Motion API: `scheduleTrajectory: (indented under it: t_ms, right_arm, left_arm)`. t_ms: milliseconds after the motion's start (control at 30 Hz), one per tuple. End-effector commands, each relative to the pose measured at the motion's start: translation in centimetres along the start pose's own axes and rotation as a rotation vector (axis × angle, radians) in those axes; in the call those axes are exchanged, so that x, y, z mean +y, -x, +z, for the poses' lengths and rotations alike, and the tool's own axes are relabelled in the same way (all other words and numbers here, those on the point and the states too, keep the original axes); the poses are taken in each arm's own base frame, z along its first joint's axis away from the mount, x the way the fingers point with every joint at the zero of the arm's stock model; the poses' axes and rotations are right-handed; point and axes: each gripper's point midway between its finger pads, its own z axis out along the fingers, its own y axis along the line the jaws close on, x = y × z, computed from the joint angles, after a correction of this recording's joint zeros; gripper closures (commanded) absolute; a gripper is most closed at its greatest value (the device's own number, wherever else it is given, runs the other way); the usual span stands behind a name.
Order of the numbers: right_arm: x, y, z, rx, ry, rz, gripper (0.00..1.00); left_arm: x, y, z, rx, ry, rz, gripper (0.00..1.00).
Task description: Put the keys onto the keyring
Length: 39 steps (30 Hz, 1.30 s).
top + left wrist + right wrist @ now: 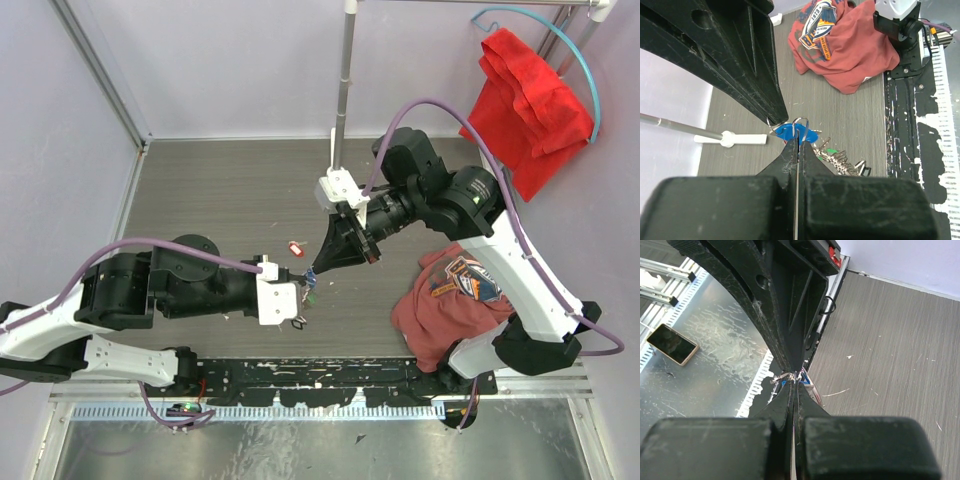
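Note:
My left gripper (303, 288) and right gripper (314, 270) meet tip to tip above the middle of the table. In the left wrist view the left gripper (799, 141) is shut on the thin wire keyring (800, 121). A blue key (788, 132) hangs at the ring, and a bunch of keys (841, 161) with a green tag trails to the right. The right gripper's fingertips (774, 116) pinch metal at the blue key's edge. In the right wrist view the right gripper (796, 379) is shut, with blue (807, 382) showing behind its tips. A red key (294, 248) lies alone on the table.
A heap of red shirt (450, 295) lies at the right, and a red cloth (525, 100) hangs at the back right. A metal pole (346, 90) stands behind the grippers. A black rail (330, 372) runs along the near edge. A phone (672, 344) lies on the metal shelf.

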Motion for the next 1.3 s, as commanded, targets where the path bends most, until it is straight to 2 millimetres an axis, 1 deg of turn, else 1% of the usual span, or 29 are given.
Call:
scheduleTrajectory:
  t_ms: [0, 833, 1000, 1067, 1133, 1233, 1267]
  right_arm:
    - [1.8, 1.7, -0.7, -0.042, 0.031, -0.06, 0.99]
    - [2.7, 1.5, 0.2, -0.041, 0.091, -0.052, 0.99]
    - [2.3, 1.2, 0.1, -0.025, 0.062, -0.057, 0.99]
    - [1.8, 1.4, -0.2, -0.02, 0.013, -0.066, 0.99]
    - [0.7, 1.9, -1.0, -0.016, -0.101, -0.079, 0.99]
    - [-0.8, 2.8, -3.1, -0.021, -0.302, -0.089, 1.0]
    - [-0.9, 3.2, -4.1, -0.029, -0.366, -0.085, 1.0]
  left_arm:
    - [0.7, 2.2, -0.8, -0.077, 0.009, -0.009, 1.0]
    - [0.9, 2.7, -0.6, -0.094, 0.011, -0.006, 1.0]
    - [0.8, 2.7, -0.5, -0.092, 0.011, -0.006, 1.0]
    - [0.9, 2.6, -0.5, -0.087, 0.015, -0.006, 1.0]
    - [1.0, 2.4, -0.5, -0.08, 0.019, -0.006, 1.0]
    - [1.2, 2.0, -0.6, -0.064, 0.034, -0.01, 1.0]
    - [1.3, 1.8, -0.7, -0.057, 0.044, -0.012, 1.0]
